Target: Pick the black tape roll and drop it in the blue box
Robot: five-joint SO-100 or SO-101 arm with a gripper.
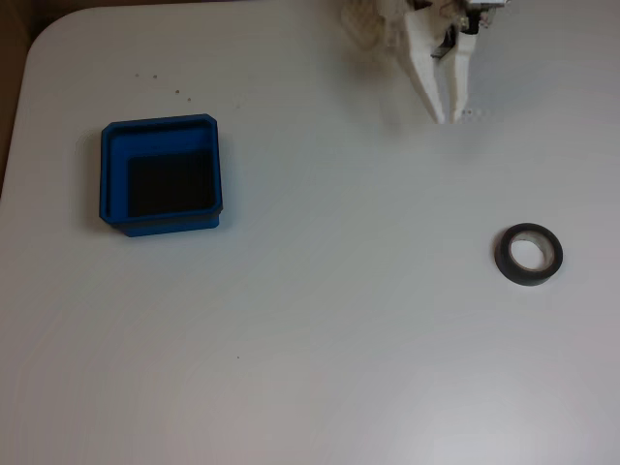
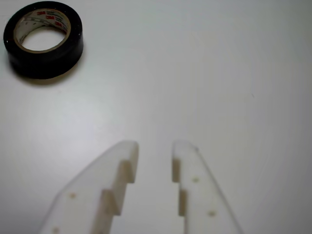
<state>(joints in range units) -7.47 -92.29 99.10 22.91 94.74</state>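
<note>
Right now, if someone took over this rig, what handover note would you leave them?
Gripper: open, empty, fingers a narrow gap apart, at the table's far edge in the fixed view.
Black tape roll: lying flat on the white table, right side in the fixed view, apart from the gripper.
Blue box: left side, nothing inside it.
Done: nothing yet.
Left: reach the roll, grip it, carry it across, drop it in the box.

Black tape roll (image 1: 528, 256), pale core: flat, right. Square blue plastic box (image 1: 161, 175), black floor: upright, left, well apart.
</note>
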